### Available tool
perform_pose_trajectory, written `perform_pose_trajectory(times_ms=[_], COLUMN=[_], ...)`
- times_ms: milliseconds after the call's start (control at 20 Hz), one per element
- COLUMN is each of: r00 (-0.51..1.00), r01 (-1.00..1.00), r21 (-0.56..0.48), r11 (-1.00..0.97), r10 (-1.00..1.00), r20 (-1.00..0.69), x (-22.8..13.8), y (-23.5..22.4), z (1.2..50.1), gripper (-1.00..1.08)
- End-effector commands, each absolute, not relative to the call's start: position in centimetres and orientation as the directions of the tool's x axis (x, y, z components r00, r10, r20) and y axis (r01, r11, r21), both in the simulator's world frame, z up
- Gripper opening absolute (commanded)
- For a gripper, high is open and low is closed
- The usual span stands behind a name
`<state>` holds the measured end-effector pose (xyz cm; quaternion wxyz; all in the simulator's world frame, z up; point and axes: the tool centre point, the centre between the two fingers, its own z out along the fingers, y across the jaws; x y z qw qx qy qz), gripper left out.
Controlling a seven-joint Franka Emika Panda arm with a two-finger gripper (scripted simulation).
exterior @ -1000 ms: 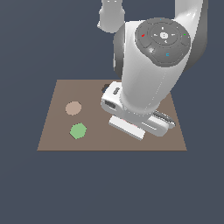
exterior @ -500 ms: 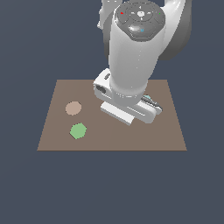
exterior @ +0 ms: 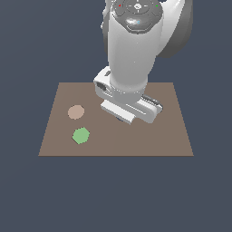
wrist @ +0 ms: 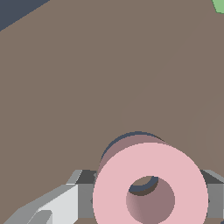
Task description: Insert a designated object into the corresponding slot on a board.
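Now arm swung from board's (exterior: 176, 136) right edge toward centre. Gripper (wrist: 148, 192) clamped on pink ring (wrist: 151, 173), hovering just off navy slot (wrist: 127, 140); you're near alignment. Green piece (exterior: 80, 135) and tan disc (exterior: 76, 112) untouched near left edge.

There was one flat brown rectangular board (exterior: 158, 136) and one pink ring (wrist: 151, 188). One tan disc (exterior: 76, 111) and one green hexagon (exterior: 81, 135) lay there too.
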<state>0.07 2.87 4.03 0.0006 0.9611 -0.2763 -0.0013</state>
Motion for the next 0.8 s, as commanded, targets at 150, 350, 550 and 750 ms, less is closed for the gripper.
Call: perform_pose_trajectory(times_ms=[150,350,550,750], r00=[0.847,0.847,0.847,0.847], r01=[-0.531,-0.531,-0.531,-0.531], r21=[0.000,0.000,0.000,0.000], r11=[-0.847,-0.847,-0.847,-0.847], r10=[-0.531,-0.531,-0.531,-0.531], r20=[-0.002,-0.002,-0.002,-0.002], x=[0.02,0.01,0.01,0.01], y=[2.85,2.84,2.84,2.84], z=[3.28,3.05,3.05,3.05], gripper=[-1.00,1.00,1.00,1.00])
